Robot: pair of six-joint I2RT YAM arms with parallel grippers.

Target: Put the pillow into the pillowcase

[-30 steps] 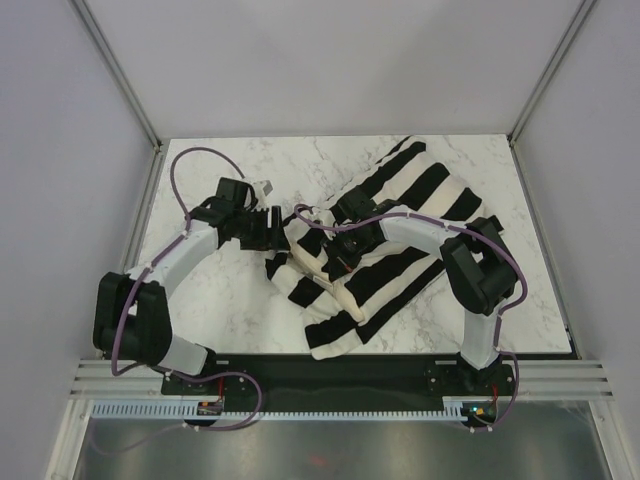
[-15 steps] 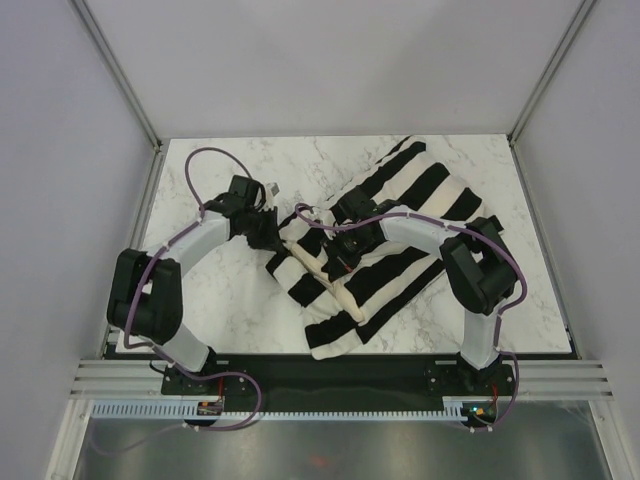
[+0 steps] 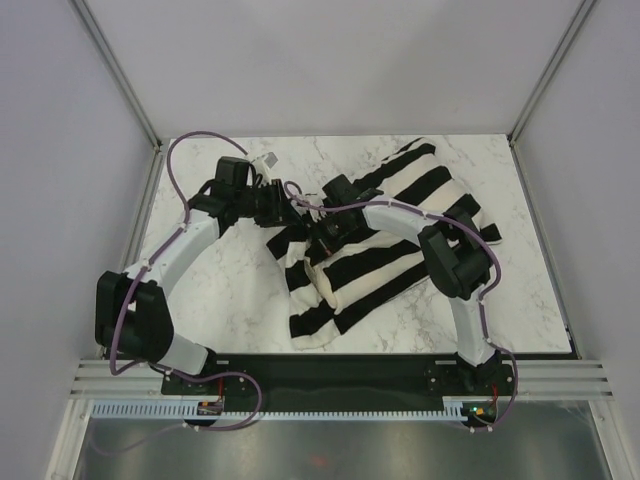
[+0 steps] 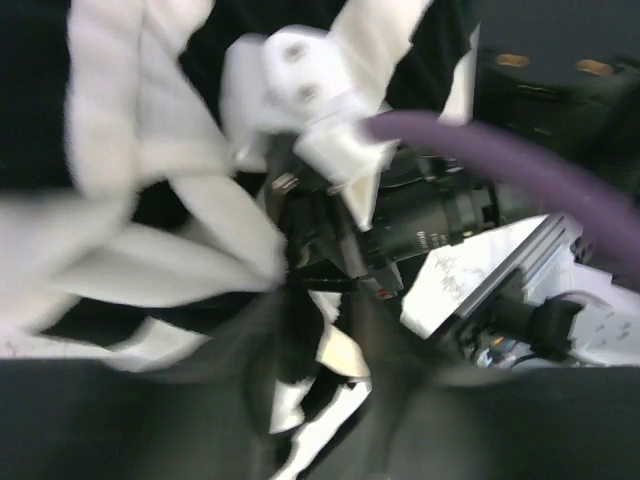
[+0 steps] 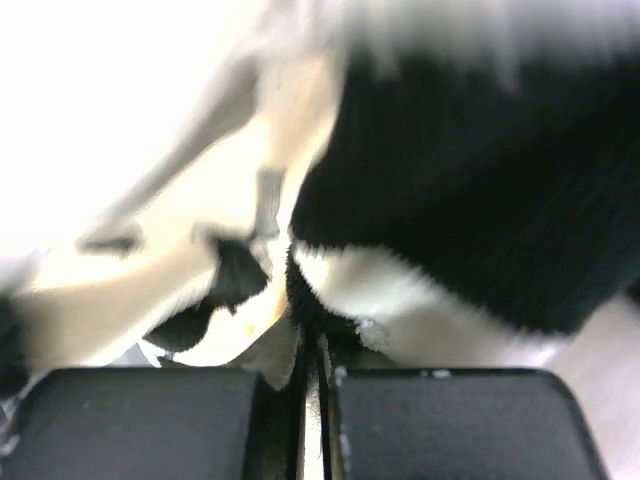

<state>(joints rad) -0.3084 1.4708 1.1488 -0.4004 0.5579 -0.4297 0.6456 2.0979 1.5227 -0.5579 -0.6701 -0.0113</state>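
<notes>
The black-and-white striped pillowcase (image 3: 385, 265) lies slantwise from the far right to the near middle, bulging. The cream pillow is inside it and shows a little from above. A cream fold of it (image 5: 150, 285) shows beside the stripes in the right wrist view. My left gripper (image 3: 278, 206) is at the pillowcase's bunched left edge, with striped fabric between its blurred fingers (image 4: 310, 390). My right gripper (image 3: 325, 226) is just right of it. Its jaws (image 5: 318, 365) are nearly closed, pinching the pillowcase (image 5: 450, 200) hem.
The white marble table (image 3: 220, 290) has the pillowcase spread over its right half. Grey walls and metal posts surround it. The right arm (image 3: 445, 245) arches over the fabric. Purple cables (image 3: 195, 150) loop above both arms.
Both grippers have moved slightly toward the far side with the pillowcase edge. The cream strip of pillow seen before is now partly covered by stripes. The near end of the case has shifted left.
</notes>
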